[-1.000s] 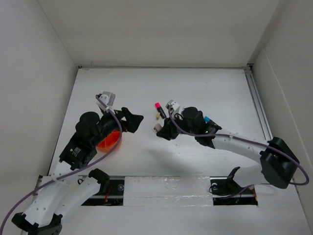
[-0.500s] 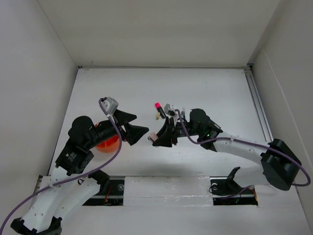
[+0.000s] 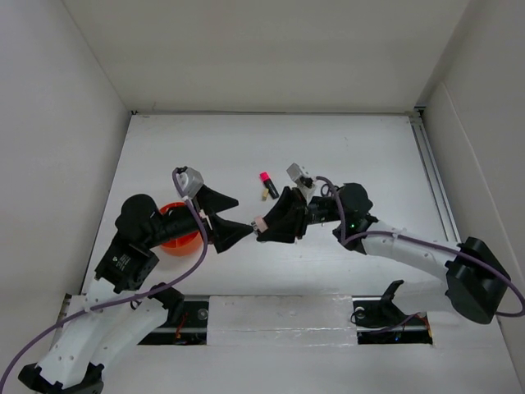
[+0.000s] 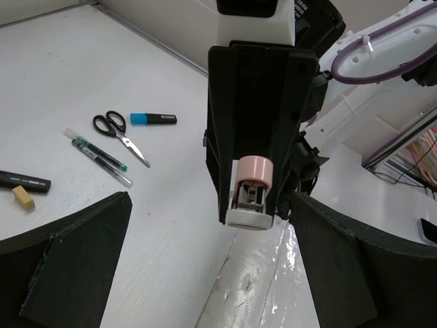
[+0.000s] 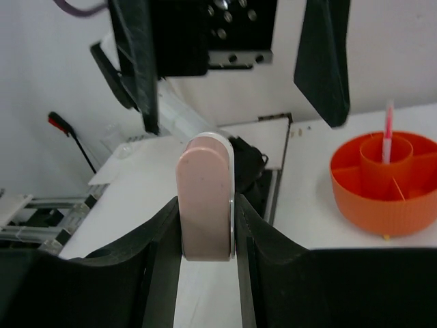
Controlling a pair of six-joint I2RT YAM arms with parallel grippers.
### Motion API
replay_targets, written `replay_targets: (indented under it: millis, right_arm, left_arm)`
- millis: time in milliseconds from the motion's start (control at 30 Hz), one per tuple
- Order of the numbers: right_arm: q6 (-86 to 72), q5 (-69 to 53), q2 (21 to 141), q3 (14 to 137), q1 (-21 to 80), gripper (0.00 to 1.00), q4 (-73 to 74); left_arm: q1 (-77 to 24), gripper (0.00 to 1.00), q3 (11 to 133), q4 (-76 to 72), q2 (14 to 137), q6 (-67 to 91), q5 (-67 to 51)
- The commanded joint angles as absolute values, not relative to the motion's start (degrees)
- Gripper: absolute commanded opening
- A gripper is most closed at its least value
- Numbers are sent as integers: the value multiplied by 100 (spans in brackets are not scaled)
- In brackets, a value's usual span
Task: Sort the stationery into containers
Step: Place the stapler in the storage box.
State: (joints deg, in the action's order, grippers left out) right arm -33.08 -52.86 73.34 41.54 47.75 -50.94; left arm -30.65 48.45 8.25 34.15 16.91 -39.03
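My right gripper (image 3: 261,224) is shut on a small pink-and-white item (image 5: 205,198) that looks like a mini stapler, and holds it above the table. The item's end also shows in the left wrist view (image 4: 254,191). My left gripper (image 3: 244,213) is open and empty, with its jaws just short of the item's tip and not touching it. The orange cup (image 3: 176,236) sits behind the left arm, and a thin pink pen (image 5: 389,130) stands in its middle. The pink-capped highlighter (image 3: 267,185) lies further back.
Scissors (image 4: 119,133), a blue-capped marker (image 4: 153,119), two pens (image 4: 99,154) and a small tan eraser (image 4: 24,198) lie on the table behind the right gripper. White walls enclose the table. A metal rail (image 3: 435,180) runs along the right edge.
My right gripper has carried the pink-and-white item left and turned to face the left gripper. My left gripper has swung right and nearer, so its open jaws are now close to the item's tip.
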Motion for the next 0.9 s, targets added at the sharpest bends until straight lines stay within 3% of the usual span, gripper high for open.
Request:
replay_targets:
  millis: [0, 467, 867]
  right_arm:
    - [-4093, -5134, 7453, 4482, 4930, 0, -6678]
    - [-5317, -4553, 8709, 4931, 5247, 0, -8823]
    - [-5810, -4438, 8886, 5036, 5247, 0, -9642]
  left_arm:
    - [-3059, 100, 4843, 308, 3235, 1783, -3965]
    - [-3059, 100, 4737, 141, 2821, 1846, -3568]
    - [-3059, 100, 4737, 254, 2821, 1846, -3577]
